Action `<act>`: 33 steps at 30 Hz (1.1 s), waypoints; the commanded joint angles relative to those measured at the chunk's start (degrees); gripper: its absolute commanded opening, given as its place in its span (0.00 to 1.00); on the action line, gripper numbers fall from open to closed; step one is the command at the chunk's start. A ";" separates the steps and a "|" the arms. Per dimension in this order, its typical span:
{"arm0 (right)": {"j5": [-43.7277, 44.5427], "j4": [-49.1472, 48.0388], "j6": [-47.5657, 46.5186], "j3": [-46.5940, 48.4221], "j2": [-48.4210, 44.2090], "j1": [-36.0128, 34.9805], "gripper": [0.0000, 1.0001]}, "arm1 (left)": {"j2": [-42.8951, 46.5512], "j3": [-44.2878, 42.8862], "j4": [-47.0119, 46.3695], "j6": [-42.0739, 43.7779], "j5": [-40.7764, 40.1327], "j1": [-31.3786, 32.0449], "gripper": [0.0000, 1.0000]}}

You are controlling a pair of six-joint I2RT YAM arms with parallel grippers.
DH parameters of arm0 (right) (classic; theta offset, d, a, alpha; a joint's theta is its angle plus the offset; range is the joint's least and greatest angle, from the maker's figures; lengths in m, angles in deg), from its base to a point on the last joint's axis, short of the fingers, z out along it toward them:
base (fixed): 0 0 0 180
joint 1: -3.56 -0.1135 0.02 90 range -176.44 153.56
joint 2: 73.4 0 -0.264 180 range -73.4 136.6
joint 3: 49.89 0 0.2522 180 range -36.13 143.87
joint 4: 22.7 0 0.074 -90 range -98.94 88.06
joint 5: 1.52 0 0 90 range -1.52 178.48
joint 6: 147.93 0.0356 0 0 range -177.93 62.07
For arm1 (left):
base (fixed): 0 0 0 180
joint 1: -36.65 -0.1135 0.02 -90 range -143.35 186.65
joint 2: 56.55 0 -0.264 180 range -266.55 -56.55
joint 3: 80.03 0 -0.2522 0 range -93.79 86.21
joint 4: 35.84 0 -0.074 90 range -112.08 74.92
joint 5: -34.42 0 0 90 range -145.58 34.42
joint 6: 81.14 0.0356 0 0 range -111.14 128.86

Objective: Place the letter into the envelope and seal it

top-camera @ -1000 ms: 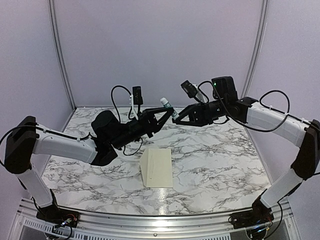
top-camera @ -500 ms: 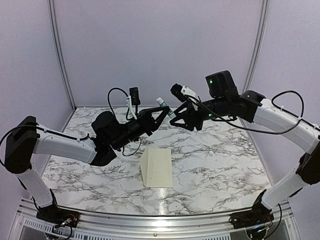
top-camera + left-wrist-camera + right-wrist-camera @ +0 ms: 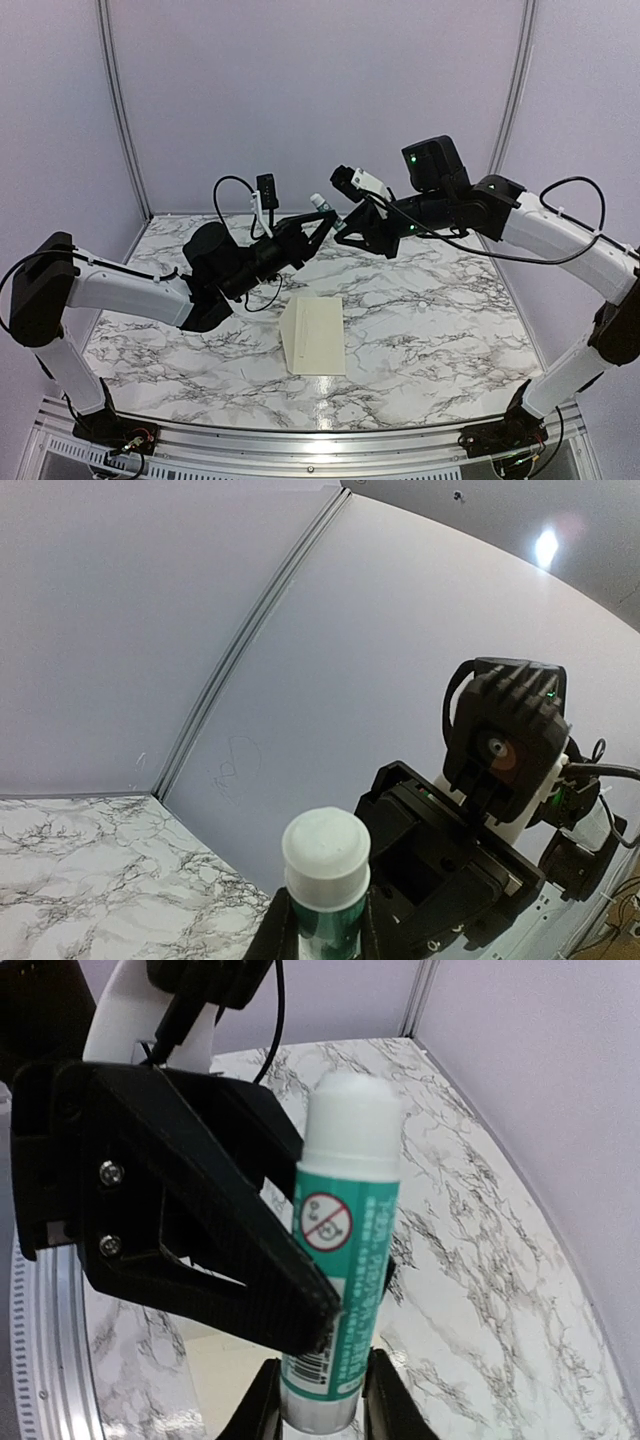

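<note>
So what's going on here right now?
Both arms are raised over the table, meeting at a glue stick. The right gripper grips one end and the left gripper clamps the green body, so it looks like a handover or uncapping. The envelope lies flat below, untouched.

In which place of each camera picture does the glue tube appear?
Top external: the glue tube is small, at upper centre, held in the air.
Left wrist: the tube is at bottom centre, white cap up.
Right wrist: the tube is at centre, upright, green label towards the camera.
Shared landmark: the marble table, seen in all three.
</note>
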 commanded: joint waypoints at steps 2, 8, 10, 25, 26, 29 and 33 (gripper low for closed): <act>-1.09 0.13 0.76 2.55 0.24 -0.49 0.11 | 0.22 0.67 -1.34 0.17 -0.01 -0.05 0.00; -11.18 0.79 2.86 3.88 0.42 0.62 0.00 | -0.48 0.45 -1.34 0.52 1.83 -0.05 0.00; -24.37 1.16 4.80 4.52 1.11 3.28 0.00 | -0.72 0.41 -1.47 1.19 3.19 -0.05 0.00; -67.17 -54.44 57.84 -17.24 1.15 11.38 0.05 | -0.38 0.55 -2.79 2.01 6.04 -0.05 0.00; -66.15 -48.90 53.80 -16.28 1.05 11.94 0.12 | -0.19 0.59 -2.83 2.05 5.79 -0.05 0.00; -57.22 -20.94 29.79 -9.69 1.14 13.66 0.27 | 0.32 0.96 -2.86 2.25 4.83 -0.05 0.00; -35.53 -3.21 10.47 -4.62 0.51 12.41 0.42 | 1.04 1.63 -2.84 2.51 2.25 -0.05 0.00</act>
